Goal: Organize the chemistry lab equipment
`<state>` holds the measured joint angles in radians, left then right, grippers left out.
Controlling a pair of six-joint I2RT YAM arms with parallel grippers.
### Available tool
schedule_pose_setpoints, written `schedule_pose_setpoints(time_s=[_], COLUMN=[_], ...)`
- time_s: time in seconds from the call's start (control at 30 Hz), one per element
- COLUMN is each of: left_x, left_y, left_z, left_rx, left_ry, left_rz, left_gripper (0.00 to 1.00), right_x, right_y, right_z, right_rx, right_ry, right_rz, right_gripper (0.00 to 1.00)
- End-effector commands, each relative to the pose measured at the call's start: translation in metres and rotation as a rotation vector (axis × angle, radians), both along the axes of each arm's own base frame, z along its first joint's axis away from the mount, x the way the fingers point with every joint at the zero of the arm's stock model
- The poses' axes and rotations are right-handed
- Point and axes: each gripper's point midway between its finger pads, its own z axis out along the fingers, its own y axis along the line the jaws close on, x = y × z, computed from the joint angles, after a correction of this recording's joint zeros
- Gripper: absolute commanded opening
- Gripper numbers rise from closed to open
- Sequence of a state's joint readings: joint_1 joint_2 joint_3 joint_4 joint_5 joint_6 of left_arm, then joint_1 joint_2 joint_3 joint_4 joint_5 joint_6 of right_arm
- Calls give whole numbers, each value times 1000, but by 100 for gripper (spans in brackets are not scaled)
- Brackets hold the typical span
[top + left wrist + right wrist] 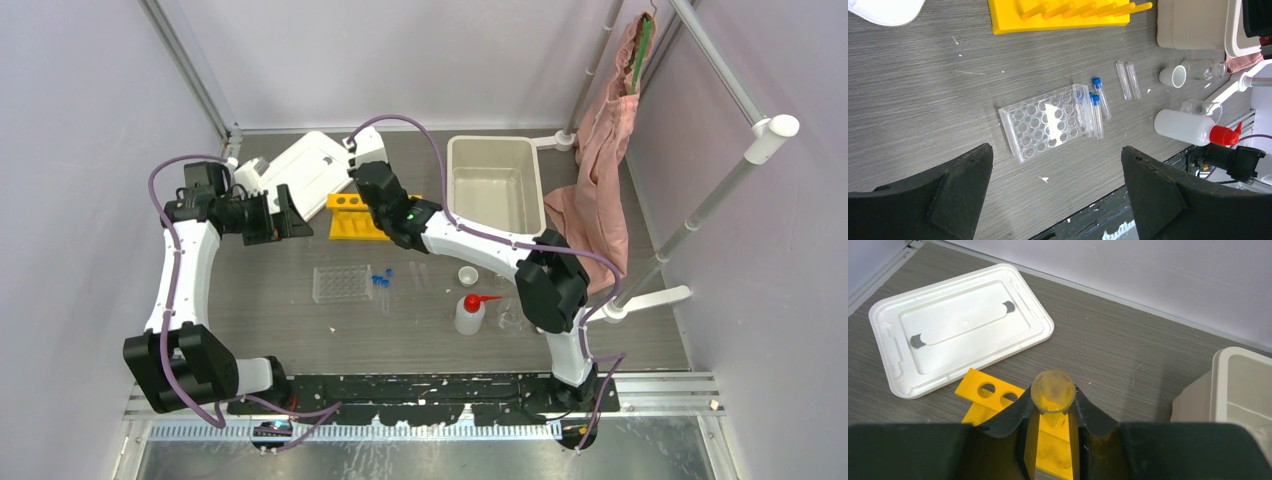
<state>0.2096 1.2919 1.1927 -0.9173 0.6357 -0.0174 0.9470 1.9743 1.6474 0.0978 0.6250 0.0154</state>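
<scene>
My right gripper is shut on a clear glass tube, held upright over the yellow rack near its row of holes. From above, that gripper covers part of the rack. My left gripper is open and empty, hovering above the table; from above it is left of the rack. Below it lie the clear tray, blue-capped vials, two glass tubes, a tiny white cup, glass beakers and the white squeeze bottle with its red spout.
A white bin stands at the back right, with its lid lying flat behind the rack. A pink cloth hangs on the right beside the white pole stand. Walls close in the left, back and right.
</scene>
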Motion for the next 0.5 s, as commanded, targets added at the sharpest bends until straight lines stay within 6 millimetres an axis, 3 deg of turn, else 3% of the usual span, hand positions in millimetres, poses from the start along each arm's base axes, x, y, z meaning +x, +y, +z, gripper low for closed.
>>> schedule_pose_setpoints(time_s=[0.0, 0.47], left_x=[2, 3], left_y=[1, 2], left_z=[14, 18], left_rx=[14, 19], left_ry=[-58, -69], left_rz=[-7, -5], left_gripper=[100, 100], right_x=[6, 14], right_y=[-3, -6], right_z=[32, 20], right_rx=[87, 86], right_ry=[-82, -75], right_rz=[-46, -74], right_gripper=[1, 0])
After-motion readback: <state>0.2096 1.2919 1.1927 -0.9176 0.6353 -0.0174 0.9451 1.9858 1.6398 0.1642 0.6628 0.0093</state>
